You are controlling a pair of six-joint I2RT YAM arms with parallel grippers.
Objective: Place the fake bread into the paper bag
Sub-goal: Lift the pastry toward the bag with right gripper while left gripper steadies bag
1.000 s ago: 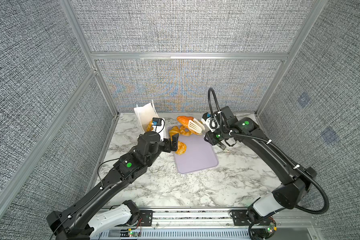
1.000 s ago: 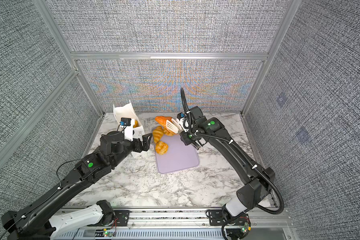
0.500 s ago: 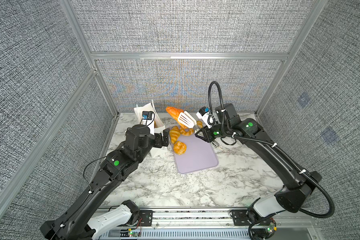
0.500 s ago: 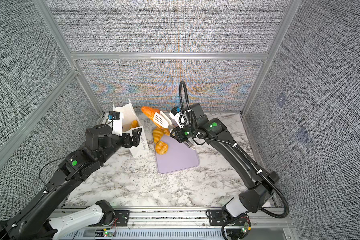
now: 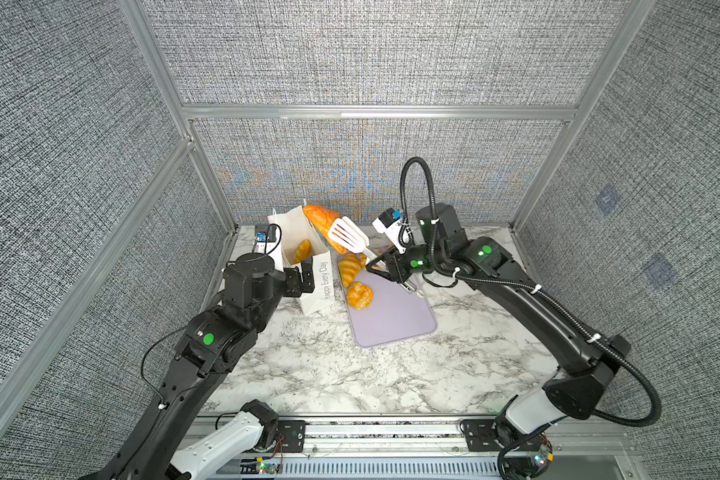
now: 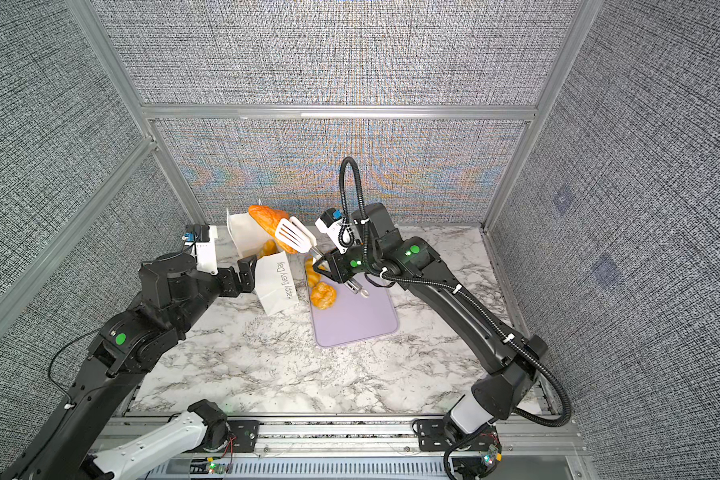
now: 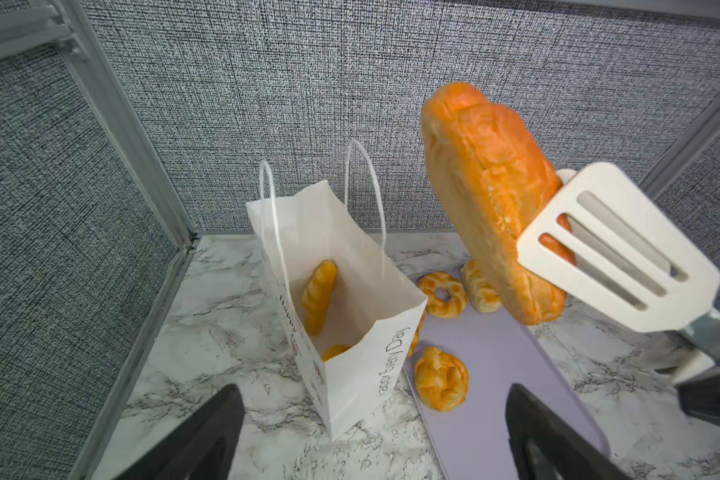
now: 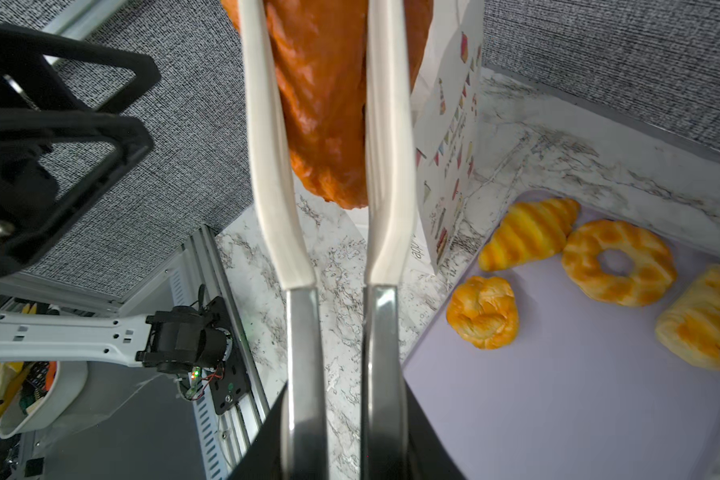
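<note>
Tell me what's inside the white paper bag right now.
In the left wrist view the paper bag holds a striped golden roll leaning on its inner wall and the top of a second pastry lower down. Its near wall hides the bottom.

Open paper bag (image 7: 350,374) mouth, string handles (image 7: 355,142) overhead

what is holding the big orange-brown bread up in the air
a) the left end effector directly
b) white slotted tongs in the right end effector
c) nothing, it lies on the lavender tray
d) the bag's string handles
b: the white slotted tongs pinch the orange-brown bread, and the right end effector is shut on their steel handles.
</note>
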